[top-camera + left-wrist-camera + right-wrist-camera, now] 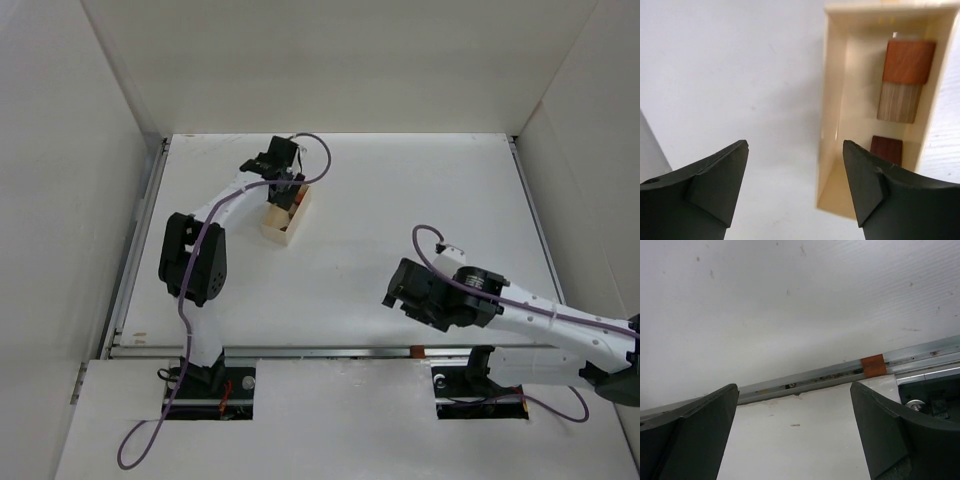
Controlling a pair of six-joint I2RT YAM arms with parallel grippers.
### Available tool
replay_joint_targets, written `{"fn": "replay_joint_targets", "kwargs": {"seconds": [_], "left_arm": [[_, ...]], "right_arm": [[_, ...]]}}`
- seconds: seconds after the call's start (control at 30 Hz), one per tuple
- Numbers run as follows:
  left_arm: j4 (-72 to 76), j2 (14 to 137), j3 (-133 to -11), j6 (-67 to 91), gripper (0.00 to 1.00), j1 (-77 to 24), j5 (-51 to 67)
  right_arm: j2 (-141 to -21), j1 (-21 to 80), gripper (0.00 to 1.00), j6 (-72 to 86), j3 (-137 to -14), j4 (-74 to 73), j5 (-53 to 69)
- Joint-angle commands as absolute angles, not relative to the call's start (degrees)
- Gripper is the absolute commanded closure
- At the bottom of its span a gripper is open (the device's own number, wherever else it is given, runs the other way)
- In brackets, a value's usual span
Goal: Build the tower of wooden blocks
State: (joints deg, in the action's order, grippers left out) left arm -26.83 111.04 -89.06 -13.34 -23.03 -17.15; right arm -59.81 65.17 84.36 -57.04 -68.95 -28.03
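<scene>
Your pale tray point(283, 228), on the far left of the table point(420, 200), holds a reddish-orange block point(908, 61) touching a light tan block point(898, 102), with a dark brown block point(886, 150) slightly apart. Your left gripper point(795, 150) hangs above it, jaws wide and empty, the blocks lying off to the side of the gap. Your right gripper point(794, 395), also wide and empty, sits well apart by the table's near edge.

The cream tray point(834, 90) holds a reddish-orange block point(908, 61), a grained tan block point(898, 102) and a dark brown block point(886, 150).
</scene>
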Motion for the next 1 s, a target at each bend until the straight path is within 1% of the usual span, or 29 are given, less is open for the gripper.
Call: {"fn": "replay_joint_targets", "kwargs": {"seconds": [0.0, 0.07, 0.13, 0.23, 0.3, 0.4, 0.43, 0.53, 0.67, 0.73, 0.87, 0.97], "left_arm": [[-26.9, 105.0, -94.6, -11.7, 0.26, -22.9, -18.4], [-27.4, 103.5, -95.8, -11.7, 0.3, -22.9, -16.4], [-27.4, 101.2, -95.8, -12.5, 0.31, -24.2, -14.5], [-28.0, 98.8, -95.8, -17.6, 0.3, -27.1, -9.6], [-29.5, 96.7, -95.3, -21.4, 0.3, -31.4, -5.7], [-30.4, 94.1, -91.3, -29.6, 0.29, -37.8, -2.4], [-30.4, 93.3, -87.9, -31.7, 0.29, -39.0, -1.2], [-30.4, 91.2, -82.3, -39.0, 0.28, -44.4, 0.4], [-30.4, 92.4, -80.8, -41.4, 0.28, -52.8, 0.4], [-30.4, 94.7, -82.3, -40.0, 0.28, -58.1, 0.4], [-26.3, 99.2, -84.5, -37.6, 0.28, -65.2, 0.4], [-24.4, 103.3, -86.8, -34.7, 0.24, -68.7, 1.0]], "right_arm": [[-58.5, 63.4, 0.01, 83.7, -62.3, -74.0, -32.4], [-58.5, 62.1, 0.01, 84.2, -64.2, -75.9, -34.4], [-58.5, 61.0, 0.01, 84.4, -68.4, -79.3, -36.4], [-57.7, 58.6, 0.01, 83.8, -74.3, -79.3, -39.9], [-56.5, 57.8, 0.01, 82.5, -77.5, -79.3, -43.1], [-56.0, 57.1, 0.01, 82.0, -83.5, -79.3, -47.4], [-56.0, 57.1, 0.01, 81.5, -85.9, -79.3, -48.5], [-55.5, 56.6, 0.01, 80.0, -89.3, -79.3, -52.0], [-56.1, 56.6, 0.01, 80.0, -92.4, -79.3, -54.1], [-56.6, 56.6, 0.01, 80.0, -93.0, -79.3, -54.6], [-55.9, 56.6, 0.01, 80.0, -92.2, -79.3, -53.3], [-54.8, 56.6, 0.01, 80.0, -90.7, -79.3, -52.6]]}}
